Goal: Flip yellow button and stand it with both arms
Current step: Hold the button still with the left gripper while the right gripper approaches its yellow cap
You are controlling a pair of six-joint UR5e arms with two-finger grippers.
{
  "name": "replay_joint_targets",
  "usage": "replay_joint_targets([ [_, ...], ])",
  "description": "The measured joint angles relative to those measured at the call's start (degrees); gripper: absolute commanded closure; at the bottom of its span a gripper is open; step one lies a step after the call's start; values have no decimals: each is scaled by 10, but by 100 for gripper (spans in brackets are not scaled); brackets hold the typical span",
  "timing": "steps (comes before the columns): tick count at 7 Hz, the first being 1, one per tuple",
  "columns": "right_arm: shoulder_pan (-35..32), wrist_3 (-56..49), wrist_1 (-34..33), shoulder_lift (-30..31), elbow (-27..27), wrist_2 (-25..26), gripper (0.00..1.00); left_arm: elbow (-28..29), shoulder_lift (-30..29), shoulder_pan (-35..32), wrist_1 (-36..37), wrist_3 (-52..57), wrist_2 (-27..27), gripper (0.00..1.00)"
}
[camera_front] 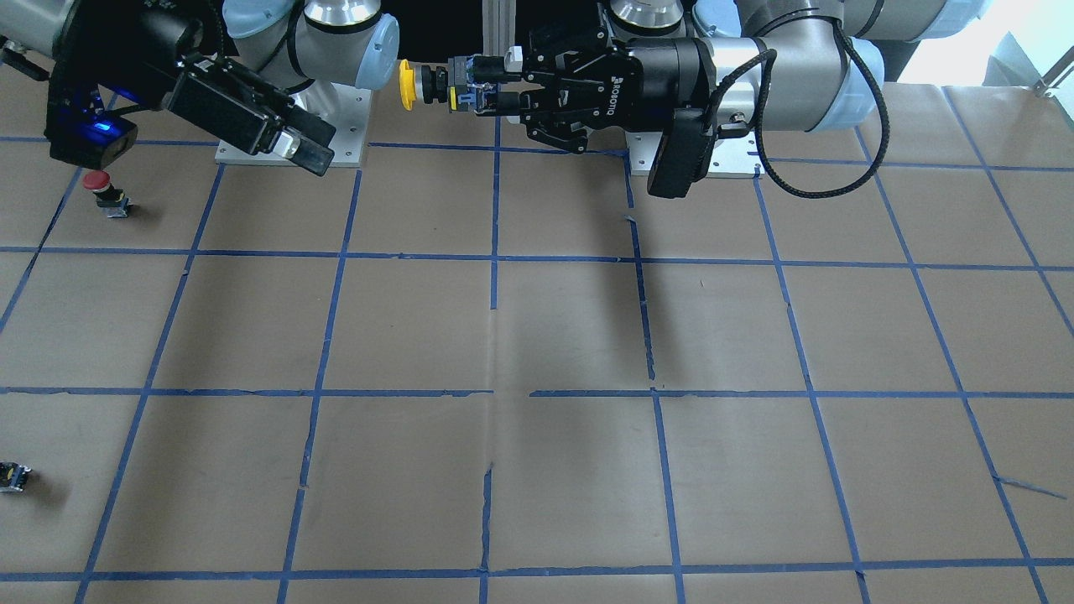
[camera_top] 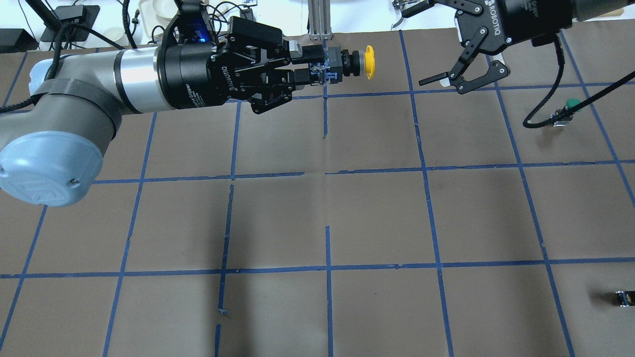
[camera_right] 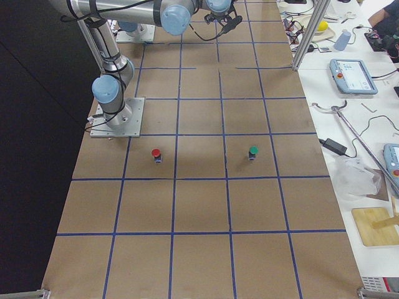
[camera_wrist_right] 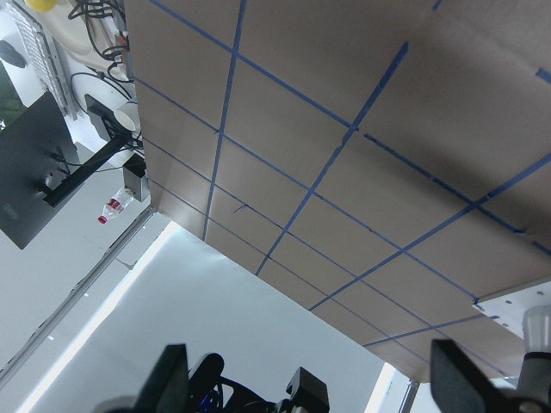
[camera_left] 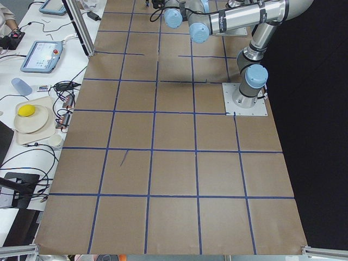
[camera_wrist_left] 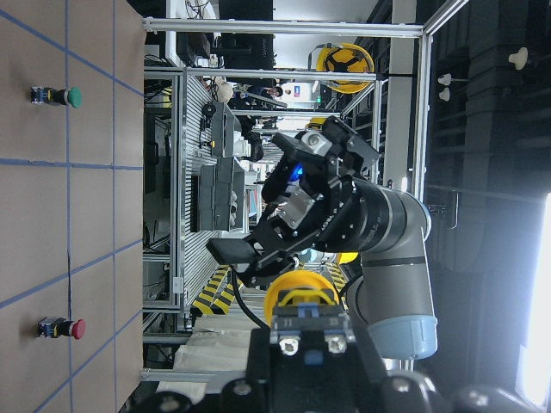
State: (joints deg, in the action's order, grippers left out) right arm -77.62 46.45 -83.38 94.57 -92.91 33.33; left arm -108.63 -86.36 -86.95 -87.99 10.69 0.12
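Across the whole workspace: table (camera_top: 377, 218), brown paper with a blue tape grid.

Left arm (camera_top: 74, 99) reaches in level over the table. Right arm (camera_front: 327, 42) is raised on the opposite side.

Left gripper (camera_top: 307, 63): clenched on the contact-base end of the yellow button (camera_top: 347, 63). I read the button as held in the air, lying sideways, cap pointing toward the right gripper (camera_top: 444, 84).

Right gripper: jaws spread wide, holding nothing, apart from the yellow cap.

On the table's right half: red button (camera_front: 102, 186) stands cap-up nearer the robot, and green button (camera_top: 570, 105) stands cap-up farther out.
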Motion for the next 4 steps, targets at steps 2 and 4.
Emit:
replay_joint_targets([
  [2, -7, 64, 0, 17, -21, -44, 0, 0, 0, 0, 0, 0, -1, 98],
  [4, -15, 92, 1, 21, -32, -86, 0, 1, 0, 0, 0, 0, 0, 98],
])
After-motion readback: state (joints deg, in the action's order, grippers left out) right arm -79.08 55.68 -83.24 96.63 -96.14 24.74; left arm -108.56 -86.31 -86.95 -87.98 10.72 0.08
